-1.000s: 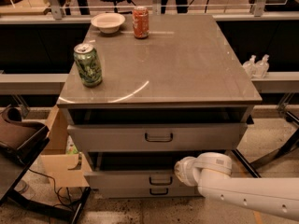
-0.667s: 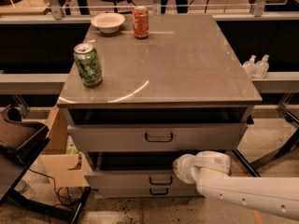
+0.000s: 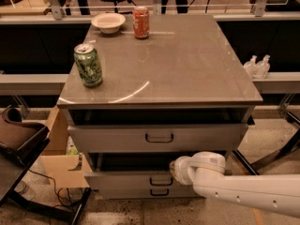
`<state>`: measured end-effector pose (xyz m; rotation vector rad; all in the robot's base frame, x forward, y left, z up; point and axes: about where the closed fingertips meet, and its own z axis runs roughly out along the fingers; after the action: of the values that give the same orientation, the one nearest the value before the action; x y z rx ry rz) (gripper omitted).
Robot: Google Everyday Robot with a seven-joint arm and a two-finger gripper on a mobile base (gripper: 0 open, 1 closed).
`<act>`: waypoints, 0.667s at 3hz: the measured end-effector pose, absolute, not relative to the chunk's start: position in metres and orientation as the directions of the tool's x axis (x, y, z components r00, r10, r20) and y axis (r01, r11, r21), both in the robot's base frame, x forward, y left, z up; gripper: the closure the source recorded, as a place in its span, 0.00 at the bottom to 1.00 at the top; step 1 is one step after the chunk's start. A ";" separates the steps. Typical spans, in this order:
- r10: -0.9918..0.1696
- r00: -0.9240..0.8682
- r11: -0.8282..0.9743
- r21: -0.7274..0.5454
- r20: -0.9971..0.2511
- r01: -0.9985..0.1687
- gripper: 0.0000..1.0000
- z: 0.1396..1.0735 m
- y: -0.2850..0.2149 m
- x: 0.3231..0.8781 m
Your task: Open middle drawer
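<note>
- Camera view showed the tool [image 3: 178,169] at the tip of the white arm [image 3: 243,191], low at the front of the cabinet. It was just right of the middle drawer's loop handle [image 3: 161,180] and level with the drawer's upper edge.
- Whether the tool was clenched or released, I could not tell; its working end was turned toward the cabinet, away from the camera.
- Against the pictures from a second before, the arm's tip had crept a shade to the left, toward the handle. That was the only change.
- The middle drawer [image 3: 136,179] sat where it had been, second of three. Its grey front stood a little proud, with a dark gap above it, and it had not travelled.
- My judgement: the arm was still lining up or settling on the handle, and the pull itself had not yet shown.
- The top drawer [image 3: 117,138] above and the lowest drawer [image 3: 131,192] below had not shifted either.
- On the bench top [image 3: 197,64], the green can [image 3: 88,65], the orange can [image 3: 140,22] and the white bowl [image 3: 108,21] stood unmoved, well apart from the arm.
- A cardboard box [image 3: 58,165] stood on the floor just left of the cabinet.
</note>
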<state>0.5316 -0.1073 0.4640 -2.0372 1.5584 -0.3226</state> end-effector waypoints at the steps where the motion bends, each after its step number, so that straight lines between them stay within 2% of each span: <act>1: -0.945 0.300 -0.186 -0.538 -0.132 -0.822 1.00 0.460 -0.107 0.529; 2: -0.945 0.300 -0.186 -0.538 -0.131 -0.822 1.00 0.460 -0.107 0.529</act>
<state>0.5290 -0.1069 0.4602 -2.0570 1.5677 -0.3127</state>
